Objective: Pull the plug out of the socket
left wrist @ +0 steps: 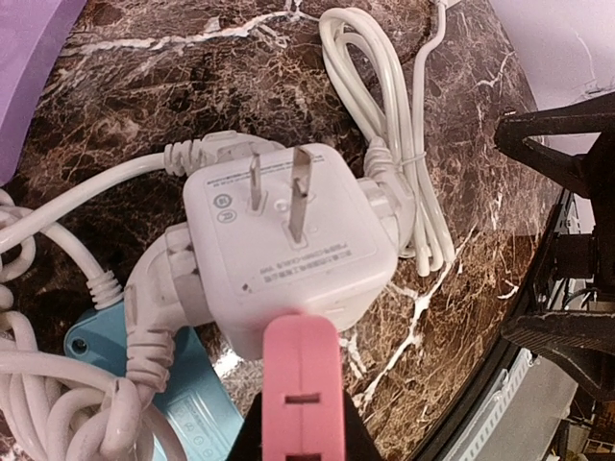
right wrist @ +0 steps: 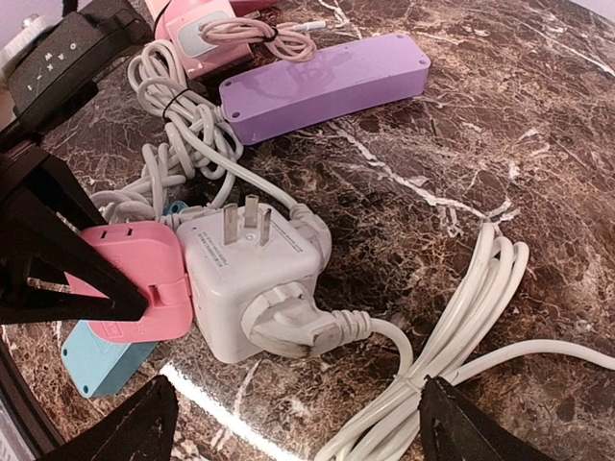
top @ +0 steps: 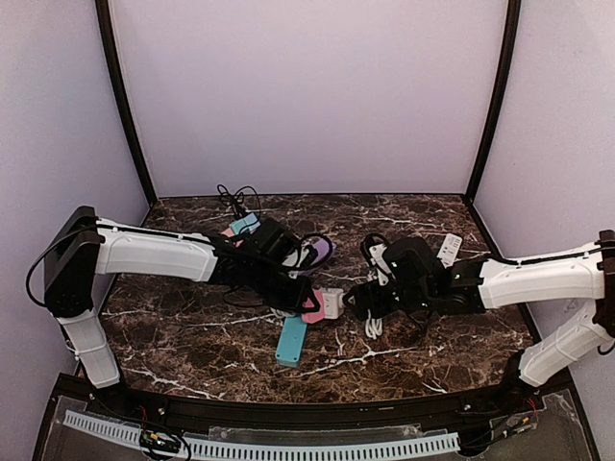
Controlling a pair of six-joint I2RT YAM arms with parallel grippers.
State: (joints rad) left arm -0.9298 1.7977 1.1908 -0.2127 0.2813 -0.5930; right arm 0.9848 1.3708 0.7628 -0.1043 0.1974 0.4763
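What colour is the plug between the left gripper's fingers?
The plug is pink, sitting against the white cube socket; the right wrist view shows it best.

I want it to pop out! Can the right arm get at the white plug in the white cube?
Probably yes. The right fingers are open, and the white plug faces them from the white cube with nothing between. The left fingers pinch the pink block on another side.
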